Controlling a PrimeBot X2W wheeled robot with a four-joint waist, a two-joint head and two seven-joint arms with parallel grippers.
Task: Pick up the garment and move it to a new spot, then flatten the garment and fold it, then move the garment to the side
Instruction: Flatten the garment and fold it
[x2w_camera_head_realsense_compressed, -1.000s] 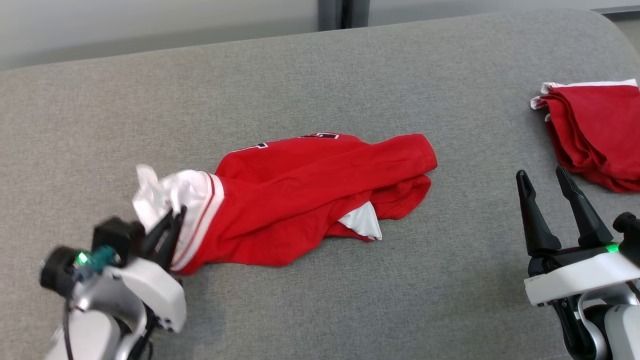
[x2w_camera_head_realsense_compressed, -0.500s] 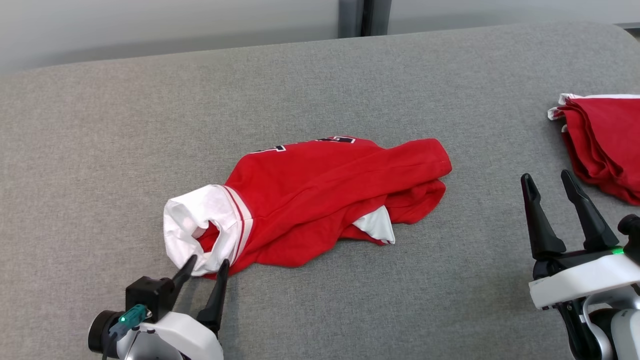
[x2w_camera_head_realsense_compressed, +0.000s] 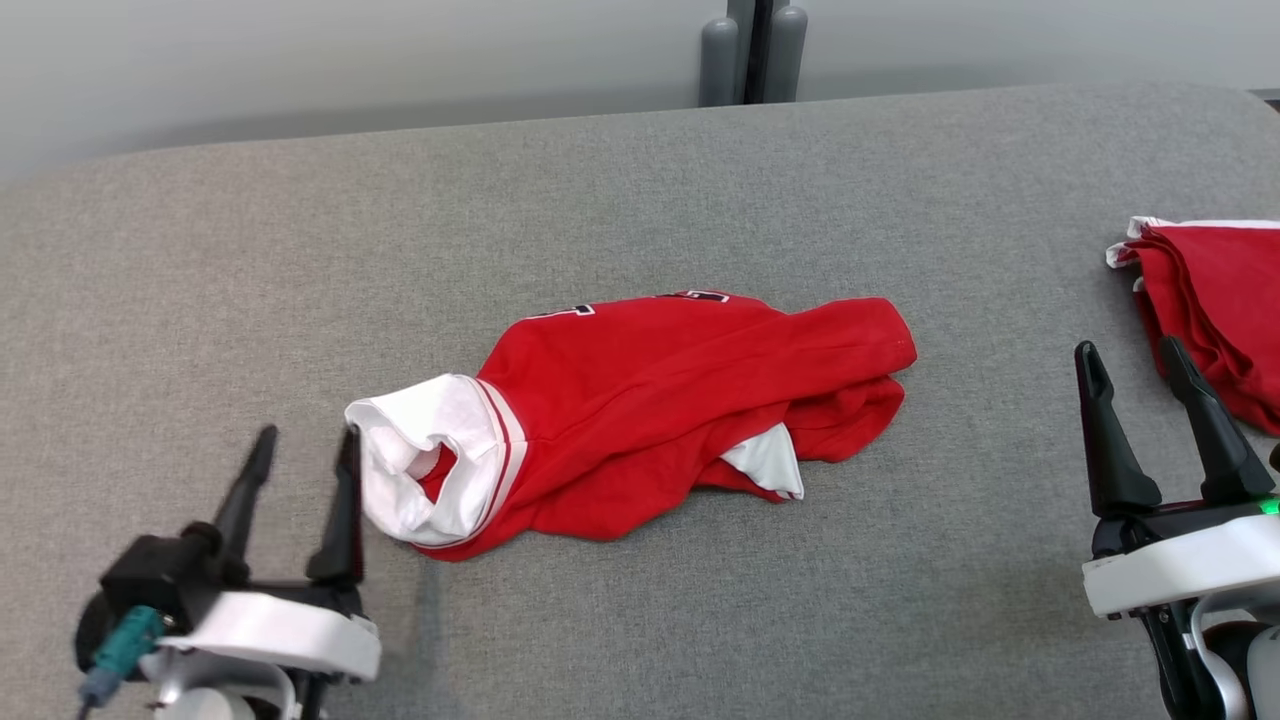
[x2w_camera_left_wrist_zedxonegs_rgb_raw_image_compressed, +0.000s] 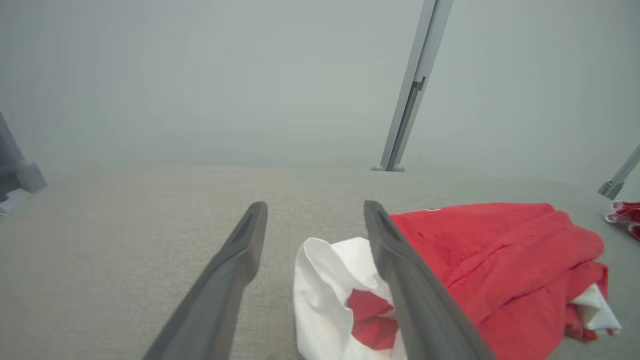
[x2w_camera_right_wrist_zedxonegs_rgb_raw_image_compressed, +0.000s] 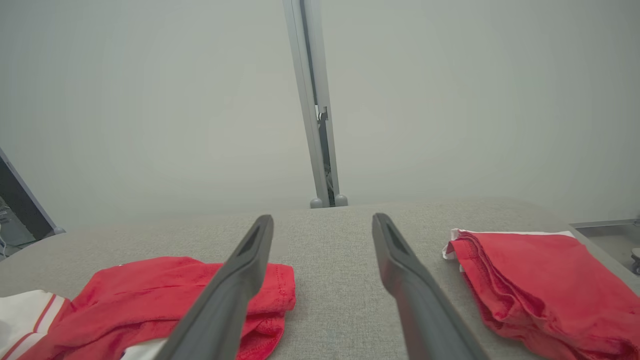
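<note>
So the garment (x2w_camera_head_realsense_compressed: 690, 400) is a red jersey lying bunched up in the middle of the grey surface (x2w_camera_head_realsense_compressed: 600, 200), stretched left to right in the head view and nowhere near flat. Its white end (x2w_camera_head_realsense_compressed: 430, 460), trimmed with red stripes, points toward the robot's left and gapes open so you can see red inside. A bit of black-and-white lettering peeks over the far edge, and a white flap (x2w_camera_head_realsense_compressed: 770, 460) sticks out from under the near side. The left gripper (x2w_camera_head_realsense_compressed: 309, 435) sits low on the left with its fingers spread wide and nothing between them, so it's released and not grabbing anything. The finger nearer the garment is right beside the white end, but I can't tell if it's actually touching the cloth. In the left wrist view that finger crosses in front of the white end, and the other one is over bare surface. The right gripper (x2w_camera_head_realsense_compressed: 1130, 348) is way off on the right, well apart from the garment, fingers also spread and empty, over bare surface. Just past it at the right edge is a pile (x2w_camera_head_realsense_compressed: 1215, 290) of folded red cloth with white edging. A grey post (x2w_camera_head_realsense_compressed: 752, 55) stands behind the far edge of the surface against a pale wall (x2w_camera_head_realsense_compressed: 300, 60).
</note>
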